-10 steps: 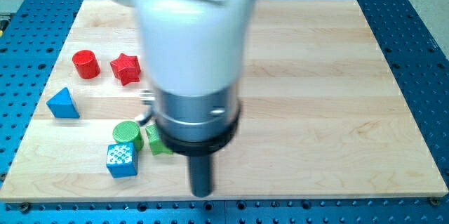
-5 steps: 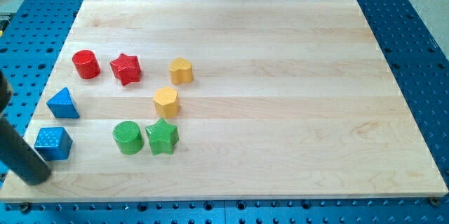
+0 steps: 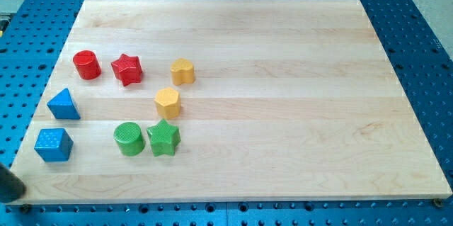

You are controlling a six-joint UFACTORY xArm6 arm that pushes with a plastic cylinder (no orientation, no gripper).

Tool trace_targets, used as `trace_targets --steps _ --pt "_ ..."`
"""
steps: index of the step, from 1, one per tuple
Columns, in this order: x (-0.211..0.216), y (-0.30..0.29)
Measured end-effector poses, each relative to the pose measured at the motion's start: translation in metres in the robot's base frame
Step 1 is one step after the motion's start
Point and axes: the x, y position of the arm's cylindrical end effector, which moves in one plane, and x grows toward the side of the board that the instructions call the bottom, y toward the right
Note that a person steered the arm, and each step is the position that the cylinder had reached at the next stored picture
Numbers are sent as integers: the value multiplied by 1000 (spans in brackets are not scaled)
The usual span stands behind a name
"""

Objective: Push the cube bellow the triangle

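Observation:
The blue cube (image 3: 54, 144) sits near the board's left edge, directly below the blue triangle (image 3: 64, 104) with a small gap between them. My tip (image 3: 15, 196) shows as a dark rod end at the view's bottom left corner. It is below and left of the cube, at the board's corner, and touches no block.
A red cylinder (image 3: 86, 64) and a red star (image 3: 127, 69) lie above the triangle. A green cylinder (image 3: 129, 139) and a green star (image 3: 163, 137) stand side by side to the cube's right. Two yellow blocks (image 3: 182, 71) (image 3: 168, 102) lie above them.
The cube has moved left from beside the green cylinder to below the triangle. The rod has drawn back toward the bottom left corner, away from the cube.

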Motion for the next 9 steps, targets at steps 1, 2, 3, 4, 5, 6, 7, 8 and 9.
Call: trace_targets --steps 1,2,3,4,5,6,7,8,9 --pt "-2 -18" --pt "-20 -8" --pt "-20 6" --pt "-20 8" --pt "-20 19" --pt "-20 39" --pt "-32 42" --pt "-40 42" --pt "-24 42"
